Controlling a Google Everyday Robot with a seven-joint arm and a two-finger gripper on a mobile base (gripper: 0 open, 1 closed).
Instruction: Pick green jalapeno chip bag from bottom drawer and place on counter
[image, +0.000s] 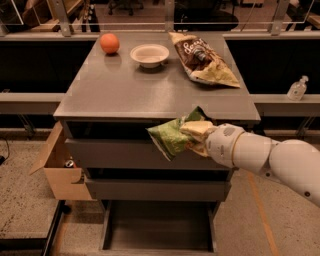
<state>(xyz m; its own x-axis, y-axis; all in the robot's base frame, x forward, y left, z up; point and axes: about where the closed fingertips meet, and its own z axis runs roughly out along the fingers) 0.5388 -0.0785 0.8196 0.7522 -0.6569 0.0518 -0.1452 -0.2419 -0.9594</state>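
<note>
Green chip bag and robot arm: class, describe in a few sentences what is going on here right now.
The robot's tool grips the green chip bag, holding it in the air in front of the cabinet, about level with the front edge of the counter. The bottom drawer stands open below, and its floor looks bare. The bag is not yet on the counter, where an orange, a bowl and a brown chip bag sit toward the back.

We are looking down closely on the counter (150, 90) from its front; the gripper (196, 136) is holding the green jalapeno chip bag (169, 138) just off centre, toward 3 o'clock.
</note>
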